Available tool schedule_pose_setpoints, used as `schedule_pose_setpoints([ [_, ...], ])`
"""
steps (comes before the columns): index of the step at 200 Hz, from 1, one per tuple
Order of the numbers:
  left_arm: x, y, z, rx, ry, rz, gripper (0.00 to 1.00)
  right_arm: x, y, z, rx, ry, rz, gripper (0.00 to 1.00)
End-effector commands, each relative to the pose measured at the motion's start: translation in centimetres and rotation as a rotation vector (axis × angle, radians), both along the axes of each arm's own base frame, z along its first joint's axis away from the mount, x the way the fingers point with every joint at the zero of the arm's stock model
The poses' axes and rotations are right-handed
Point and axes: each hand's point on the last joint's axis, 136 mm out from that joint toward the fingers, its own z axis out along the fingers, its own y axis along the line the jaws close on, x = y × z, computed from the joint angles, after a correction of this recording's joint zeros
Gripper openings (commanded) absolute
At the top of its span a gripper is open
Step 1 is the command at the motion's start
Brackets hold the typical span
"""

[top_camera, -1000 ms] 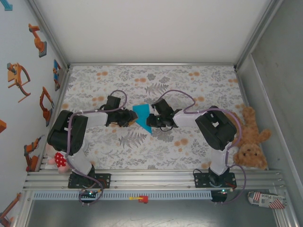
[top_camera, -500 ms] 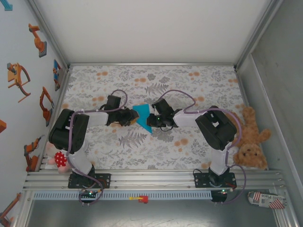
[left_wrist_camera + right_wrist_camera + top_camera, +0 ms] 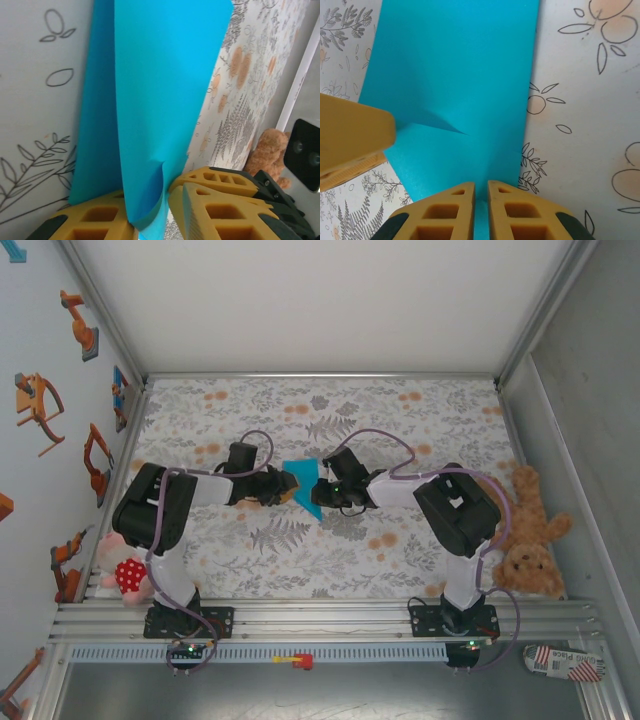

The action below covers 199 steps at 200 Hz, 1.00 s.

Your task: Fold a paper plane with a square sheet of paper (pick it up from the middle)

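Mid-surface, your 2 arms meet nose to nose over the floral cloth (image 3: 330, 410), with the square sheet of paper (image 3: 300, 482) caught between them. The right pincer (image 3: 481, 187) is pressed nearly shut on the sheet's near edge. The left pincer (image 3: 150, 205) stands narrow with the paper running between its jaws; a pucker shows there, but you cannot tell whether it truly pinches. The sheet is bent over on itself, 1 layer standing in front of another, with straight creased edges and one end already tapering to a point. This looks like a later fold in hand. The next move calls for you to bring the edges level, lay the sheet flat on the surface and press the crease without letting either side slip.
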Motion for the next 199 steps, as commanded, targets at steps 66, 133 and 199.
schedule_pose_setpoints([
  [66,0.4,0.3,0.7,0.049,-0.008,0.009,0.08,1.1,-2.7,5.8,-0.078,-0.198,0.002,0.23],
  [133,1.2,0.7,2.0,0.168,-0.011,0.130,0.07,-0.5,-2.9,6.0,-0.256,-0.372,0.066,0.35],
  [199,1.5,0.0,2.4,0.197,0.008,0.161,0.08,-1.9,0.7,3.1,-0.334,-0.405,0.204,0.33],
])
